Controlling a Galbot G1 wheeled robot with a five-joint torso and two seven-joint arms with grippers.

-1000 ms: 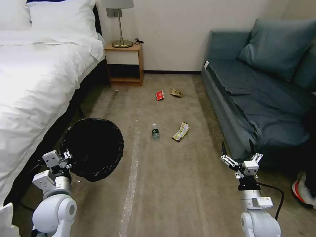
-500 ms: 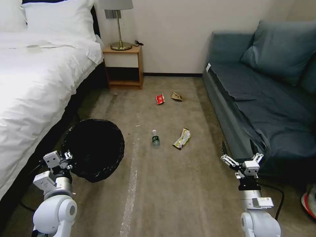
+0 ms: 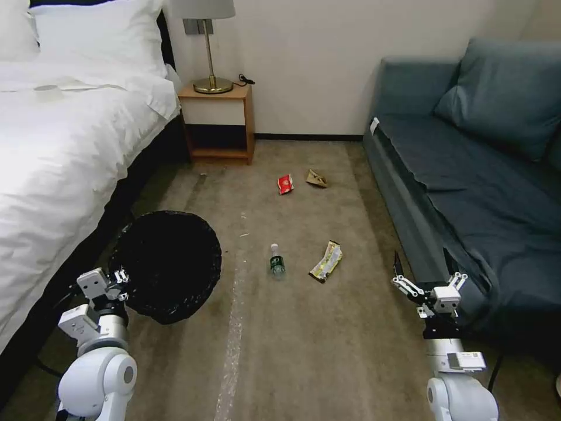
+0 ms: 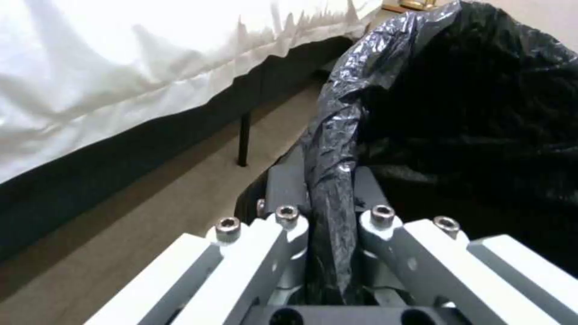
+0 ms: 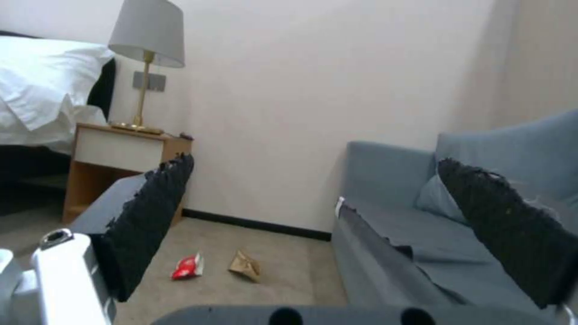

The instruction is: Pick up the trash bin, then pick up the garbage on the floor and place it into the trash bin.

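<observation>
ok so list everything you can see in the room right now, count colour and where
trash bin: one, black bag liner, held up beside the bed
bottle: one, clear, green label, mid floor
wrapper: one, yellow-white, right of the bottle
snack packet: one, red, far floor
crumpled paper: one, brown, beside the packet
bed: one, white, left
nightstand: one, wood
lamp: one, brass stem, on the nightstand
sofa: one, blue, right
left gripper: shut on the bin's bagged rim
right gripper: open, raised by the sofa
</observation>
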